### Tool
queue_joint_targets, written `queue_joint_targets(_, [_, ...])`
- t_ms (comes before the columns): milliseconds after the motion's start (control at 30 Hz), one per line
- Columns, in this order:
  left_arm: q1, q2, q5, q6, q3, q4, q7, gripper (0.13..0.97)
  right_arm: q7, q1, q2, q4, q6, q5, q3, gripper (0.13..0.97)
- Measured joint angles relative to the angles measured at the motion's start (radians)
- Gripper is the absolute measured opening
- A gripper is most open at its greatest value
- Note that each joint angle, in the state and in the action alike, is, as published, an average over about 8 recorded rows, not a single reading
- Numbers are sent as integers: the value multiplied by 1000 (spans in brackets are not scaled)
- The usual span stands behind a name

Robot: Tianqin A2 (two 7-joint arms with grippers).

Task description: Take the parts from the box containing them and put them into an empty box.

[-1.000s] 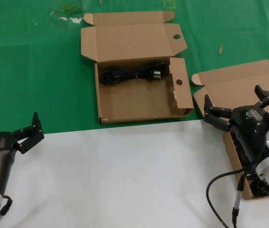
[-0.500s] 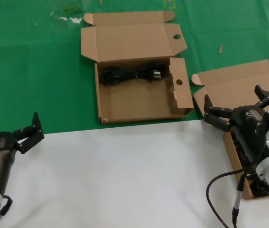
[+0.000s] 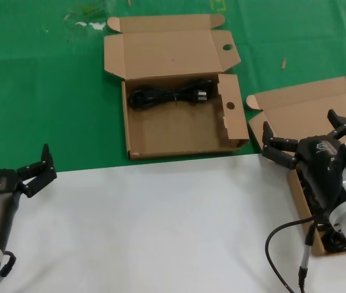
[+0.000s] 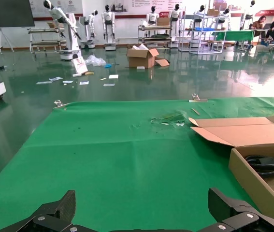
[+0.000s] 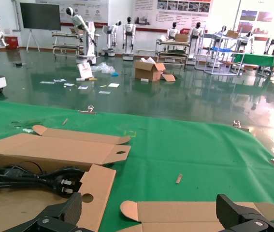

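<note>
The wide box [image 3: 160, 137] with round finger holes lies open at the middle of the green cloth. One coiled black cable [image 3: 169, 96] lies along its far wall. The narrower box [image 3: 310, 101] lies open at the right. Black cables [image 3: 334, 243] in it show partly under my right arm. My right gripper [image 3: 302, 133] is open and empty, hovering over this box. My left gripper [image 3: 38, 170] is open and empty at the left, by the cloth's front edge. The right wrist view shows the cable [image 5: 30, 176], the wide box's holed flap [image 5: 95, 186] and the narrow box's lid [image 5: 194, 212].
A white surface [image 3: 160, 226] covers the near part of the table and green cloth [image 3: 44, 91] the far part. The left wrist view shows the wide box's side wall [image 4: 255, 181] to one side and bare cloth [image 4: 127, 164] ahead. Paper scraps [image 3: 87, 23] lie at the far edge.
</note>
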Motion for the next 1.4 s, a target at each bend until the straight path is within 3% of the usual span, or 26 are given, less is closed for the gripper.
queue_joint_targets(1400, [0, 0, 0, 0, 0, 0, 0, 966, 0, 0, 0, 0, 0, 0, 0, 966])
